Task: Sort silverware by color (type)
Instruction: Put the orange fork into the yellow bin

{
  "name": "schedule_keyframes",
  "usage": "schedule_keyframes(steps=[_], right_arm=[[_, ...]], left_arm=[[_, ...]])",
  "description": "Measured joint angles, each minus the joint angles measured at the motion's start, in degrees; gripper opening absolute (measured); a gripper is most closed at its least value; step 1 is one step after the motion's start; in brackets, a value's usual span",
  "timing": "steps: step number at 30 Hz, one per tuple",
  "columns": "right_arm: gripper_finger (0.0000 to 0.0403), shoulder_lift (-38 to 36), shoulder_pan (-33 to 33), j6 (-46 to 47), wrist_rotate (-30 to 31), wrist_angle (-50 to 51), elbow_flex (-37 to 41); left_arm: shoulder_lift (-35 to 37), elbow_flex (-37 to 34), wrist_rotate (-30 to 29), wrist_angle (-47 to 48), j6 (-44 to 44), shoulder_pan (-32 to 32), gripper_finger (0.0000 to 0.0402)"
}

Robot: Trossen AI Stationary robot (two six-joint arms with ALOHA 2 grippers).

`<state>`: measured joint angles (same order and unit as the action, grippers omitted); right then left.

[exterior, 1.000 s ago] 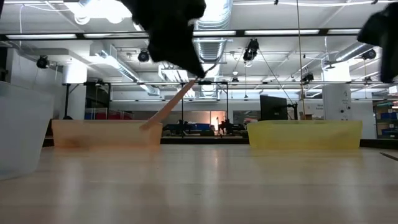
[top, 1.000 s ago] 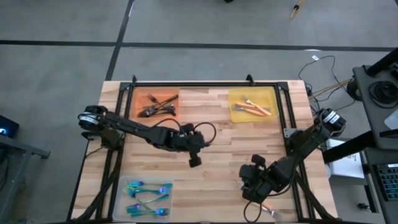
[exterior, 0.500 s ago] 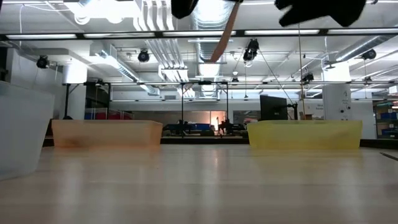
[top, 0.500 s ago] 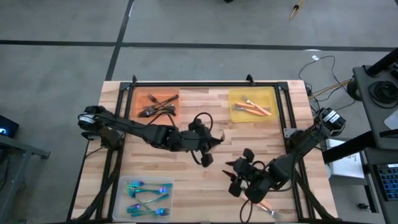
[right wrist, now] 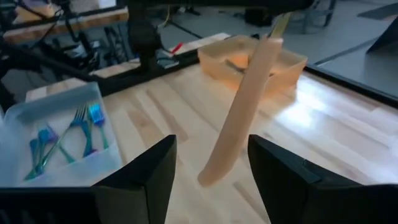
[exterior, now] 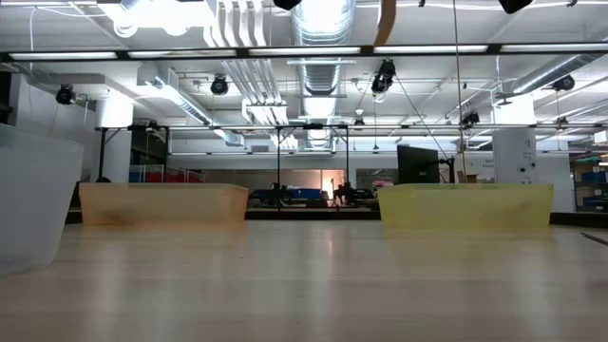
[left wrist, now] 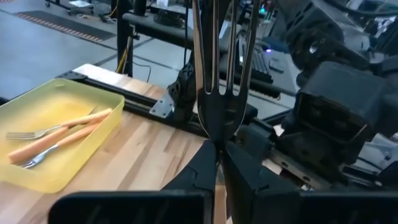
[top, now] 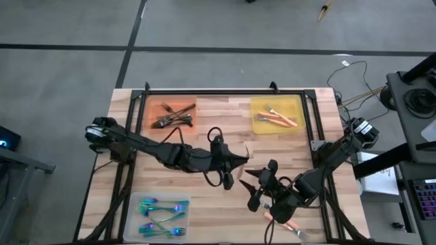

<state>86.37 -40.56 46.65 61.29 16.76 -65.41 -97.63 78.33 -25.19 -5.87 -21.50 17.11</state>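
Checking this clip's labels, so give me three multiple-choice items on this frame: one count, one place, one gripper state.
1. How many orange-handled forks lie in the yellow tray?
A. none
B. two
C. five

2. Which tray holds the blue forks?
A. the yellow tray
B. the orange tray
C. the clear tray

3. The right gripper is:
A. open
B. shut on a blue fork
C. shut on nothing

Key:
1 B, the left wrist view shows two lying side by side.
2 C, the high view shows them in the clear tray on the left arm's side.
3 A, its fingers stand apart on either side of the fork that the left gripper holds over the table's middle.
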Motion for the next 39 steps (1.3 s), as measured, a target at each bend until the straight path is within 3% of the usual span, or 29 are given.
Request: schedule_keyframes(steps=[11,17,21,28,36,39], right_arm=[[0.0187,0.0,0.48,-0.72,6.3,-0.82,0.0],[0.0183,0.0,0.98,-0.6,6.34,-0.82,0.0],[0.0147,0.0,1.22,-0.24,6.34,-0.82,0.0],[0.003,-0.02,1.26,-0.72,6.5,-0.79,0.04],[0.0029,-0.11,1.25,-0.75,5.99,-0.66,0.04],[0.0029,-0.76,1.21,-1.69,5.26,-0.42,0.04]], left_arm=[[-2.01,0.04,0.17,-6.05,0.0,0.77,0.0],[-2.46,0.21,0.24,-6.45,0.2,0.98,0.0],[-2.47,0.24,0.22,-6.63,0.2,0.96,0.0],[-2.47,0.28,0.45,-6.63,0.42,1.05,0.0001],[-2.47,0.28,0.81,-6.76,0.06,1.02,0.0002],[-2.34,0.28,4.55,-6.93,0.09,0.94,0.0001]])
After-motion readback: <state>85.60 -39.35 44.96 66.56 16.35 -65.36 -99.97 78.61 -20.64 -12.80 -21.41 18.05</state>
